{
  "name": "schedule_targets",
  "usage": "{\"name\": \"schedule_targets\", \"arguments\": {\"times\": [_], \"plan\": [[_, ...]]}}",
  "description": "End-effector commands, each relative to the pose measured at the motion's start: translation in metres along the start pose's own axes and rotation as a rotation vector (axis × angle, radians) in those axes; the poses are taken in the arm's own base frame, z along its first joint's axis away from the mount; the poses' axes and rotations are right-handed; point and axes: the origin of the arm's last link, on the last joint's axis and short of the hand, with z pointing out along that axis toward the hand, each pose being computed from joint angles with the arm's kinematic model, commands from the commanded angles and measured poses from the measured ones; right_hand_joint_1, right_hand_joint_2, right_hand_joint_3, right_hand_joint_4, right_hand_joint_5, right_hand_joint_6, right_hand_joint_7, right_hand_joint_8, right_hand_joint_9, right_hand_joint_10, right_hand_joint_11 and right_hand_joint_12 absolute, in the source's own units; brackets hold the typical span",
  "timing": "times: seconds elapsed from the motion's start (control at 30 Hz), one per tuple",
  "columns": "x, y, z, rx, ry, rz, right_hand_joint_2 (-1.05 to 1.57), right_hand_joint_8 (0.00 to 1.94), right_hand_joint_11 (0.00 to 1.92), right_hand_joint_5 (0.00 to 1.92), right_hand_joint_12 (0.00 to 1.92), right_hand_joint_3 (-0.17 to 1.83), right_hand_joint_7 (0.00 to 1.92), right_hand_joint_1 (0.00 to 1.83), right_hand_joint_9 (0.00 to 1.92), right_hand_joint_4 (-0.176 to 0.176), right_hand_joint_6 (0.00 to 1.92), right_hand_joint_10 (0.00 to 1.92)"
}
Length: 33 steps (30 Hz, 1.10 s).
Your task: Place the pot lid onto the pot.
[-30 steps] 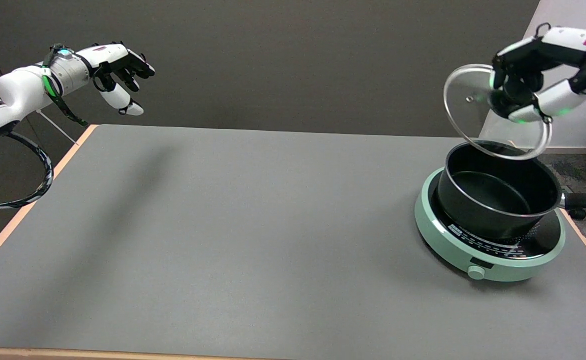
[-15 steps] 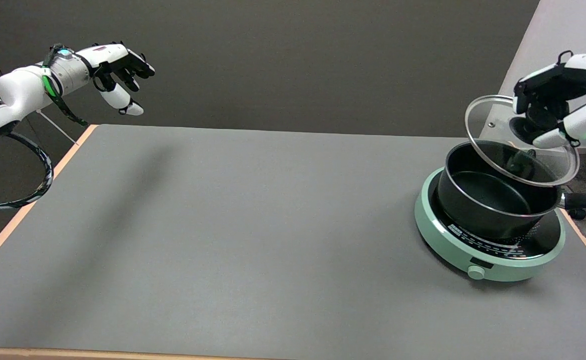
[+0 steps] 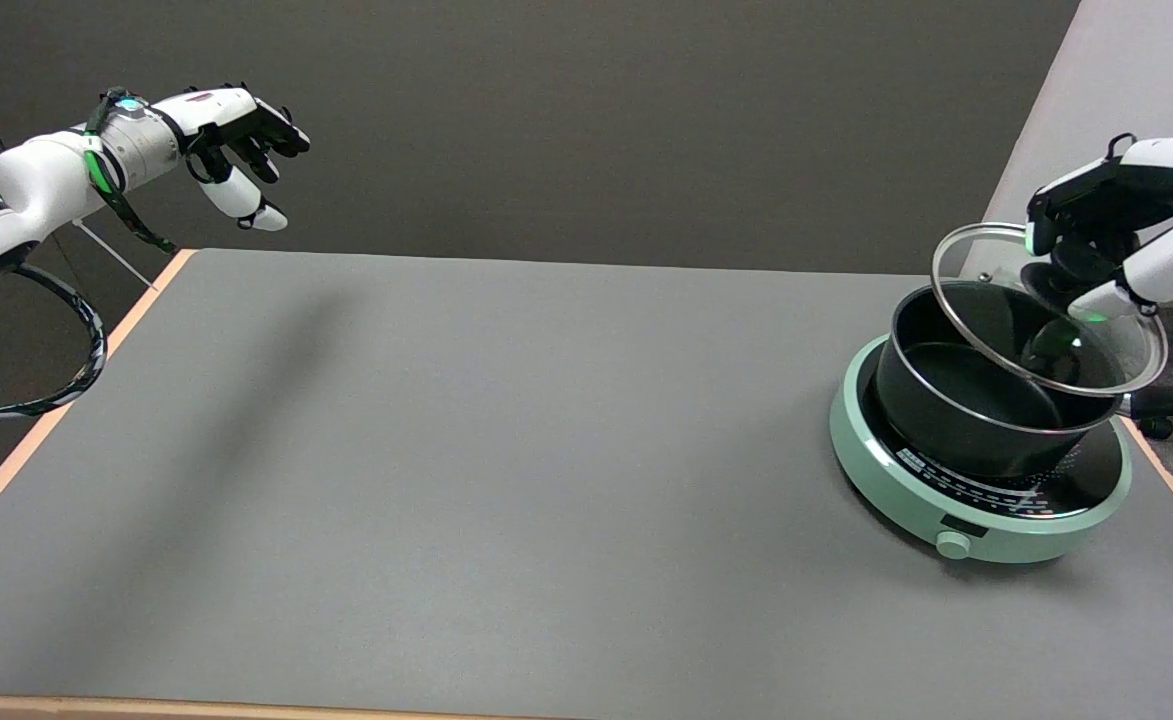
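Robot hand [image 3: 1111, 235], at the right edge of the frame, grasps the black knob of the glass lid [image 3: 986, 290], its fingers curled around it from above. From the left of the frame: the idle left hand [image 3: 236, 135] hangs in the air at the upper left, above the far left corner of the grey surface [image 3: 446, 470]. At the right of the frame a round mint-green cooker [image 3: 956, 515] sits on the surface, a knob on its near side. On it stands the black pot [image 3: 966, 410], open, its dark handle reaching toward the right edge of the frame. The lid hangs tilted over the pot's far right part, its left edge raised and its right edge low, close to the pot's rim near the handle; whether it touches the rim cannot be told. The pot's left and near parts are uncovered.
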Motion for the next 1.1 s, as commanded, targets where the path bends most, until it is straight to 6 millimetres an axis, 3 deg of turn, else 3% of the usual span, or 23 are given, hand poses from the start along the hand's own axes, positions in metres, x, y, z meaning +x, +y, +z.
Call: {"name": "schedule_targets", "arguments": {"times": [0.03, 0.67, 0.7, 0.73, 0.77, 1.03, 1.07, 1.1], "plan": [[-0.012, -0.008, 0.024, -0.043, -0.067, -0.039, 0.8, 1.45, 0.6, 0.65, 1.74, 0.81, 0.84, 1.5, 0.75, 0.176, 1.31, 1.69], [-0.027, -0.009, 0.03, -0.053, -0.126, -0.02, 0.81, 1.45, 0.59, 0.65, 1.75, 0.79, 0.84, 1.5, 0.73, 0.176, 1.32, 1.69], [-0.027, -0.009, 0.03, -0.053, -0.126, -0.02, 0.82, 1.45, 0.6, 0.65, 1.74, 0.78, 0.83, 1.5, 0.73, 0.176, 1.31, 1.69], [-0.027, -0.009, 0.03, -0.053, -0.125, -0.019, 0.9, 1.44, 0.62, 0.69, 1.68, 0.63, 0.81, 1.49, 0.7, 0.176, 1.22, 1.67], [-0.027, -0.009, 0.03, -0.053, -0.124, -0.018, 0.82, 1.46, 0.59, 0.64, 1.75, 0.78, 0.83, 1.5, 0.73, 0.176, 1.32, 1.69], [-0.03, -0.011, 0.033, -0.049, -0.128, -0.029, 0.82, 1.46, 0.59, 0.64, 1.76, 0.77, 0.83, 1.5, 0.72, 0.176, 1.32, 1.69], [-0.041, -0.045, 0.026, 0.005, -0.188, -0.124, 0.82, 1.46, 0.59, 0.64, 1.76, 0.77, 0.83, 1.5, 0.72, 0.176, 1.32, 1.69], [-0.039, -0.038, 0.028, -0.005, -0.174, -0.103, 0.82, 1.46, 0.58, 0.64, 1.76, 0.77, 0.83, 1.5, 0.72, 0.176, 1.32, 1.69]]}}
